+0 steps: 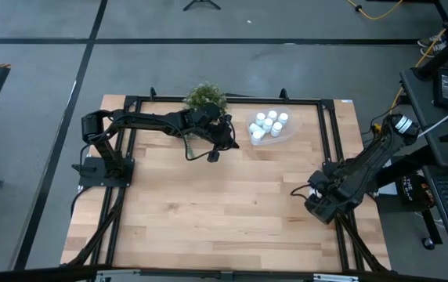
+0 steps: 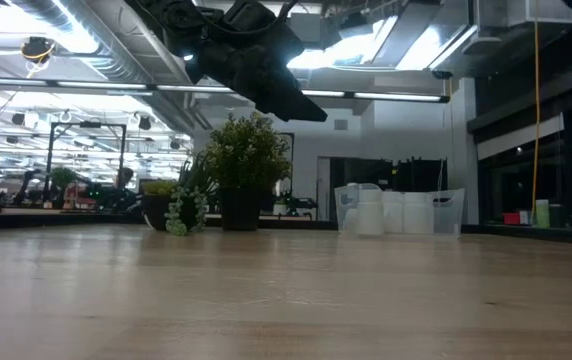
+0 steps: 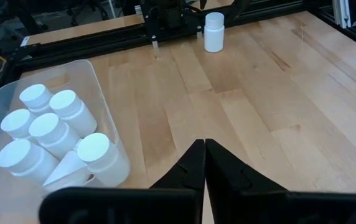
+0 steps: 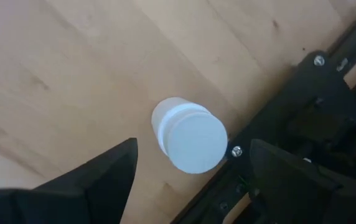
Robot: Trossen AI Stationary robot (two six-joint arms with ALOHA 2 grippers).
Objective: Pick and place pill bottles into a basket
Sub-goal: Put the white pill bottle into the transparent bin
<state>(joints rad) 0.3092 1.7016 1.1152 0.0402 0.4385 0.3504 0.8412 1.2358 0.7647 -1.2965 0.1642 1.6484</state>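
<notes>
The transparent basket (image 1: 270,128) stands at the table's far side, right of centre, and holds several white pill bottles (image 3: 52,127). It also shows in the left wrist view (image 3: 97,81) and the low view (image 2: 398,211). My left gripper (image 3: 204,155) is shut and empty, above the table (image 1: 224,138) just left of the basket. One more pill bottle (image 4: 190,138) stands upright on its base by the right frame rail and also shows in the left wrist view (image 3: 214,31). My right gripper (image 4: 193,147) is open above it, one finger on either side, touching nothing.
A green potted plant (image 1: 205,97) stands at the far edge, just behind my left gripper. A black frame rail (image 4: 302,118) runs close beside the lone bottle. Bare wooden table (image 1: 208,204) lies across the middle and the near side.
</notes>
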